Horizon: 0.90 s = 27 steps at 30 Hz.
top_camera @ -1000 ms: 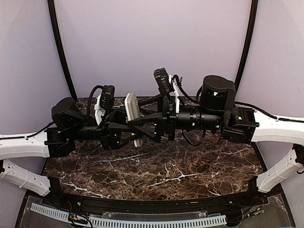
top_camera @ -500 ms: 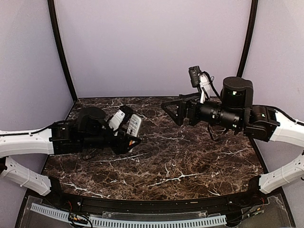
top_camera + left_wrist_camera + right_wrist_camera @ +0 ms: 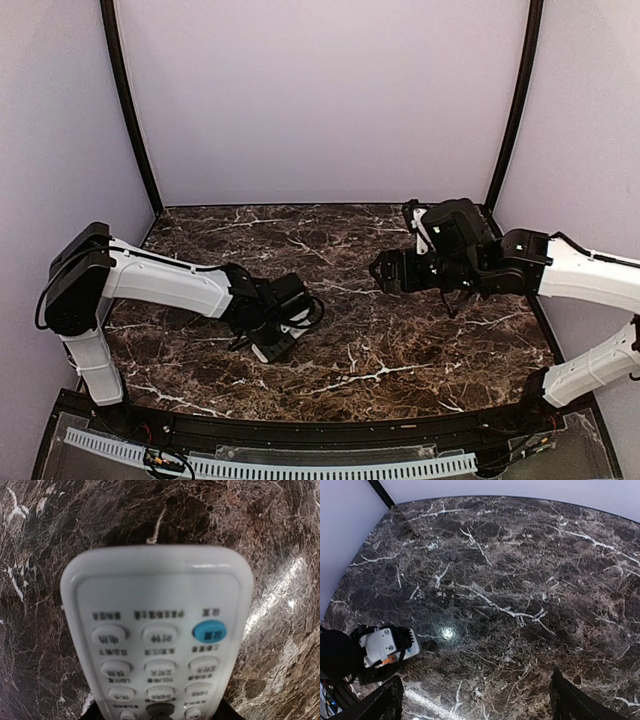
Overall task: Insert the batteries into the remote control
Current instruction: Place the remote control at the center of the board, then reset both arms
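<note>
The remote control [image 3: 157, 630] is gripped, buttons upward, by the left hand [image 3: 283, 325], low over the table [image 3: 400, 350]; the right hand [image 3: 384, 270] is spread wide, empty.

Table [image 3: 420, 350]: spans the scene, one arm reaching in from each side.
Left gripper [image 3: 278, 335]: low over the table, left of centre, toward the near edge.
Remote control [image 3: 157, 630]: clamped in the left gripper, button side facing the wrist camera, free end jutting out over the table.
Right gripper [image 3: 383, 270]: right of centre, farther back, well apart from the remote control.
</note>
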### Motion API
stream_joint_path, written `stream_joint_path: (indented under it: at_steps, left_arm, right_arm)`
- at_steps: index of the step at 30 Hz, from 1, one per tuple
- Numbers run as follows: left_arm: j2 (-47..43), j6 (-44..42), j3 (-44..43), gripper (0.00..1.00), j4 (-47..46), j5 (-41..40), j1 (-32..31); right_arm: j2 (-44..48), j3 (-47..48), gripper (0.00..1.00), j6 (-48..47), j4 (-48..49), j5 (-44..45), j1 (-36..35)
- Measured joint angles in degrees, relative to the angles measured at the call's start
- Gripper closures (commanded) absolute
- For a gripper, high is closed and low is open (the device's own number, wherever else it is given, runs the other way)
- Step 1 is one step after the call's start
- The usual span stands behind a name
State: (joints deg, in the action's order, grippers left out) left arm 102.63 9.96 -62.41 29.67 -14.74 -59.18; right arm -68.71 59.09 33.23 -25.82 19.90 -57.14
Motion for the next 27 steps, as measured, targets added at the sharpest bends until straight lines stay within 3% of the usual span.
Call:
stream_joint_path:
  at_steps: [4, 8, 16, 20, 24, 27]
  left_arm:
    - [2.82, -1.29, -3.52, 0.4, 1.75, 1.18, -0.2]
    - [3.32, -2.51, -4.55, 0.21, 2.84, 3.48, -0.17]
    - [1.64, -4.0, -4.74, 0.09, 3.8, 8.44, -0.2]
    - [-5.68, -3.96, -3.69, 0.05, 0.87, 9.49, 1.51]
    - [-18.45, -0.7, 0.61, 0.01, -5.44, 6.27, 10.58]
    - [-27.63, 2.97, 5.6, 0.01, -10.08, -1.7, 19.5]
  right_arm:
    - [-4.26, -0.74, 0.01, 0.83, -2.25, -2.27, 1.7]
    - [-5.27, -1.38, 0.01, 1.18, -2.89, -4.42, 3.32]
    - [-5.11, -4.55, 0.01, 0.39, -0.61, -9.22, 9.07]
    - [-2.89, -9.57, 0.01, -1.22, 2.38, -13.44, 17.51]
    - [3.08, -16.44, 0.01, -2.71, 6.14, -17.29, 31.17]
    - [10.05, -22.12, 0.01, -2.75, 10.1, -20.28, 38.84]
